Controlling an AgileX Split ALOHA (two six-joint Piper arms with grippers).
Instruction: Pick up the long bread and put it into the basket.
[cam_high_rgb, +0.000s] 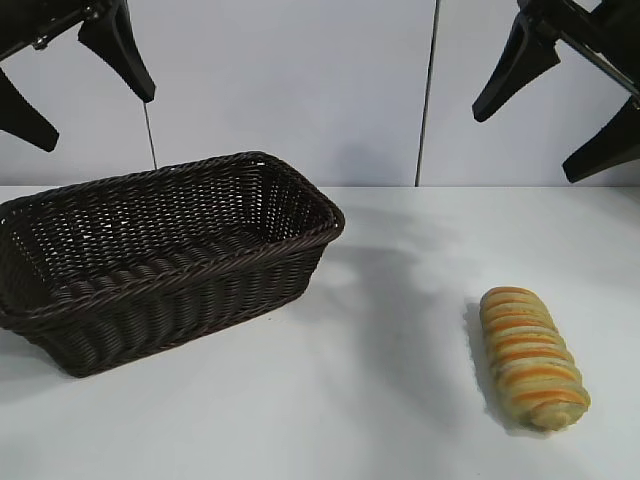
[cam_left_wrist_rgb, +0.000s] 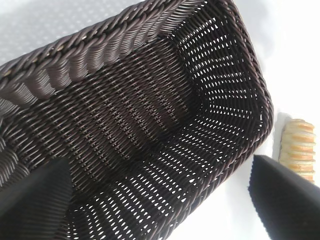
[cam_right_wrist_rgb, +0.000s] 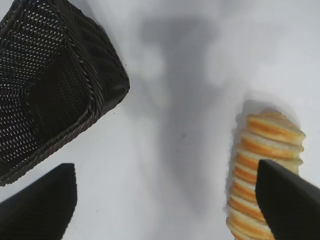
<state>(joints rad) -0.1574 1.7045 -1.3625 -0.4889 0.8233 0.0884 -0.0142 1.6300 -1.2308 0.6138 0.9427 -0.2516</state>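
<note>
Long bread (cam_high_rgb: 532, 357) on desk near front right corner, well apart from basket (cam_high_rgb: 300, 236) at left side. Basket apparently empty. Left gripper (cam_high_rgb: 75, 90) and right gripper (cam_high_rgb: 560, 100) raised, jaws spread, grasping nothing. Pickup not yet begun; transfer remains.

light: bright, even | shadows: soft grey ones lying on table (cam_high_rgb: 400, 400) beside basket (cam_high_rgb: 160, 290) and long bread (cam_high_rgb: 532, 357) | glare: none | focus: wrist views' near edges blurring
</note>
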